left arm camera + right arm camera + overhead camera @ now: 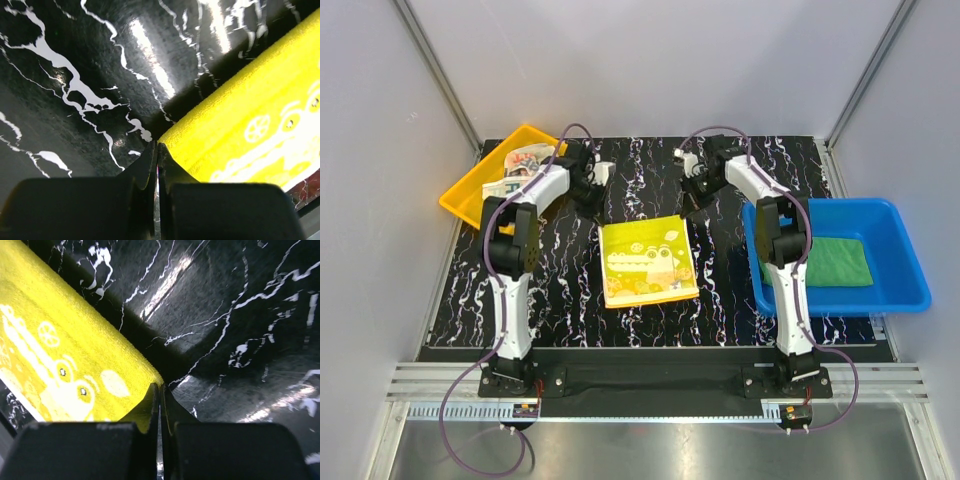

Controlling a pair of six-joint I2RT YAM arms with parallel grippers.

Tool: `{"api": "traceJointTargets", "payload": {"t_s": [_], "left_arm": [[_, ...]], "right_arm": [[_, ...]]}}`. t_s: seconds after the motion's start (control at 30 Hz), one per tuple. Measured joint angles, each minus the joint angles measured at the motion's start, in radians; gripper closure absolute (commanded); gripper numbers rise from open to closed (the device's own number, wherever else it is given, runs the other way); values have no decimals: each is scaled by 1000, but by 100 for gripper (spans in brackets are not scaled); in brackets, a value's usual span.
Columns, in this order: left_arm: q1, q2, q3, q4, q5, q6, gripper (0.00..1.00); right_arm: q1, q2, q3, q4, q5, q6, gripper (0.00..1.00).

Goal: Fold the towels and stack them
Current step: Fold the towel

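The yellow towel with a white pattern (648, 262) lies spread in the middle of the black marbled table. My left gripper (599, 211) is shut at its far left corner, and the left wrist view (157, 145) shows the corner of the yellow towel (250, 125) meeting the jaw tips. My right gripper (691, 206) is shut at the far right corner, which also shows in the right wrist view (160, 386) with the yellow towel (65, 355). The far edge casts a shadow on the table. The green towel (835, 262) lies in the blue bin. The white/teal printed towel (525, 165) lies crumpled in the yellow tray.
The yellow tray (460, 200) stands at the far left of the table. The blue bin (910, 290) stands at the right edge. Grey walls close in the table on the left, back and right.
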Motion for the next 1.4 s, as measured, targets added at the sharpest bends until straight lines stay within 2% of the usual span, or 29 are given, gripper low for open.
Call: {"api": "traceJointTargets", "payload": {"t_s": [0.5,0.83,1.1,1.4], "left_arm": [[-21,-170,-13,26,-17,1,100],[-78,-344,-143,59,-67,8,100],[-105,-414,-236,69,-78,-14,100],[-142,-518,-388,112,-82,-57,100]], "right_arm": [[-12,-187,-149,161,54,-61,100],[-13,-438,-454,359,76,-64,100],[-13,-666,-700,495,69,-57,100],[24,-759,-901,564,140,-2,100]]}}
